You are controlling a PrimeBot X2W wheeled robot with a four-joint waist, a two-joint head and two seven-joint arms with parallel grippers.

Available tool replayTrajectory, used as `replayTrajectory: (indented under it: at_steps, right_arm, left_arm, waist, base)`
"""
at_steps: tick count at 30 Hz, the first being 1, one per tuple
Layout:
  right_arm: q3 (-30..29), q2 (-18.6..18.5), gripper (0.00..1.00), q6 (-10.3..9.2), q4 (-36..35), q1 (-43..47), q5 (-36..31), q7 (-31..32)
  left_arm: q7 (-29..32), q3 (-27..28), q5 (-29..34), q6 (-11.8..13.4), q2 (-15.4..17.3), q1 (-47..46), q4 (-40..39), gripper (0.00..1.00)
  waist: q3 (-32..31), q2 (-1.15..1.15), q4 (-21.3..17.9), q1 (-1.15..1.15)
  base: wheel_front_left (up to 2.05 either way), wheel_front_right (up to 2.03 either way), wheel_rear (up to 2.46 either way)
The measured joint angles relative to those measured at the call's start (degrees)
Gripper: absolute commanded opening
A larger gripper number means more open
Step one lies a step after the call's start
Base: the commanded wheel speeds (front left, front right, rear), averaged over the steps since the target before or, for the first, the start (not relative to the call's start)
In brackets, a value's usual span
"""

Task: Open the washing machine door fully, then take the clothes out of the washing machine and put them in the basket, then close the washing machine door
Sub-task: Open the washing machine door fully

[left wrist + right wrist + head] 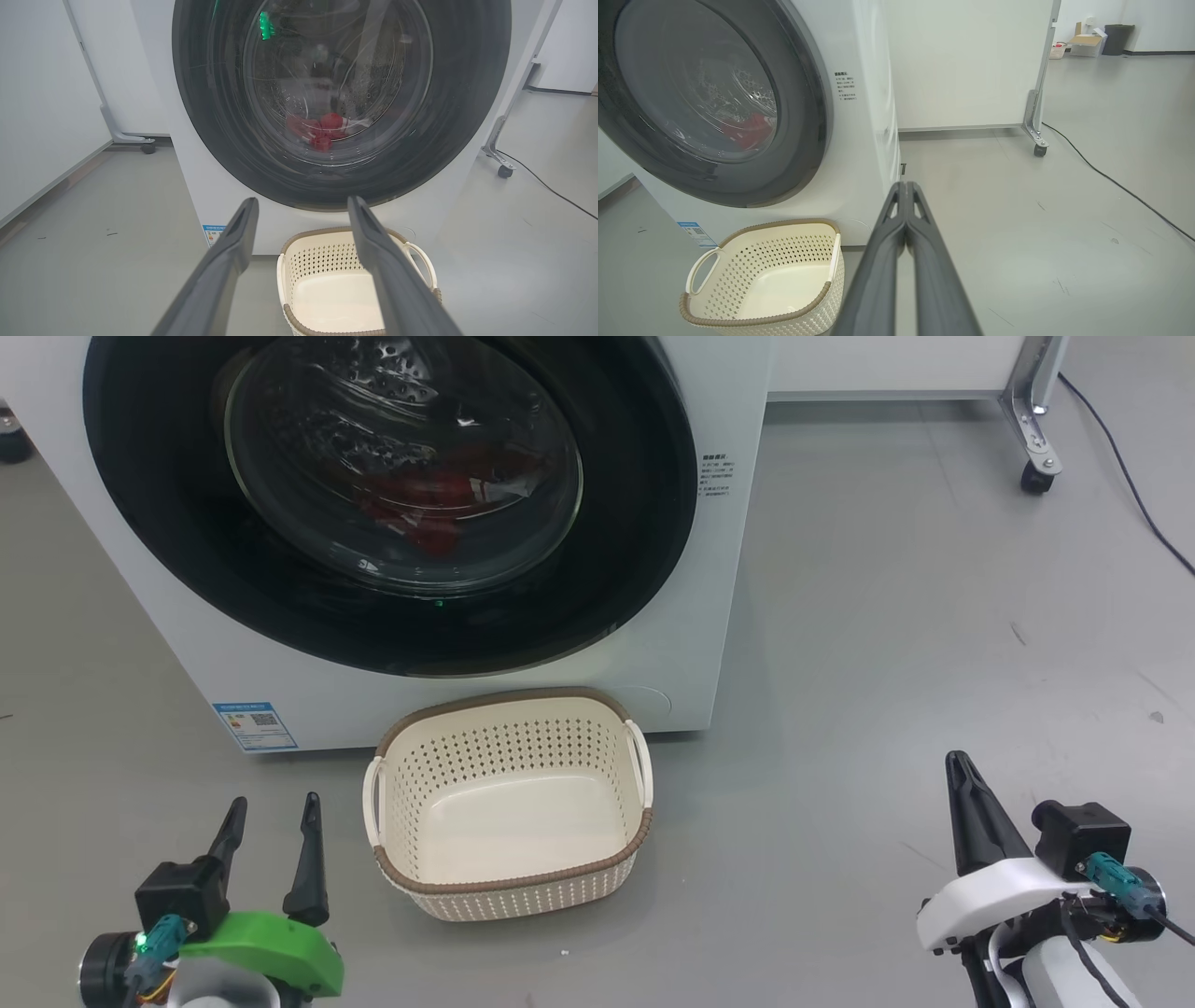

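The left jaws stand wide apart and hold nothing. Ahead of them and higher up is the washing machine door (401, 485), shut flat on the washing machine (724, 616). The clothes (420, 504) lie red and low behind the glass. The basket (513, 747) sits on the floor just to the right of the left jaws, between the two pairs of jaws and right against the machine. It has nothing in it.

The right jaws are pressed tight together with nothing in them. I think they must open first, or they may slide off the shiny door. The basket is so near the left jaws that a reach could knock it away. Then the clothes would drop on the floor.

The left wrist view looks straight into the glass. The right wrist view shows the machine's side, and a cord (1111, 180) on the floor to the right of the right jaws. An arm swinging wide could snag it.
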Motion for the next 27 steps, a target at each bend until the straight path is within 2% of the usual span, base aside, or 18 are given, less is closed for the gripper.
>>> replayTrajectory:
  at_steps: [7,10,15,21,27]
  right_arm:
    - [-2.26,2.72,0.00,2.04,0.12,-0.45,5.61,0.01]
    - [-4.32,4.76,0.00,3.55,0.22,-1.75,11.25,0.01]
    - [-6.66,5.26,0.00,5.88,0.56,-4.38,17.71,0.75]
    - [-8.94,5.55,0.00,7.01,1.31,-7.63,25.38,3.16]
    - [-12.35,5.79,0.00,7.56,2.24,-12.60,36.06,7.22]
  left_arm:
    - [0.00,0.46,0.04,-0.48,-0.04,-0.92,-0.30,1.00]
    - [0.00,0.59,0.11,-0.74,-0.05,-1.77,-0.67,1.00]
    - [-0.09,0.49,0.96,-1.27,-0.05,-2.64,-1.30,1.00]
    - [-0.10,0.36,1.08,-1.92,-0.05,-4.08,-2.07,1.00]
    - [-0.14,-0.27,1.94,-2.42,-0.15,-5.69,-3.03,1.00]
  waist:
    - [1.55,0.00,0.49,0.00]
    - [2.44,0.00,0.74,0.00]
    - [4.21,0.00,1.25,0.00]
    - [6.18,0.00,1.94,0.00]
    - [8.81,0.00,3.08,0.00]
  base:
    - [0.00,0.00,0.00]
    - [0.00,0.00,0.00]
    - [0.00,0.00,0.00]
    - [0.00,0.00,0.00]
    - [0.00,0.00,0.00]
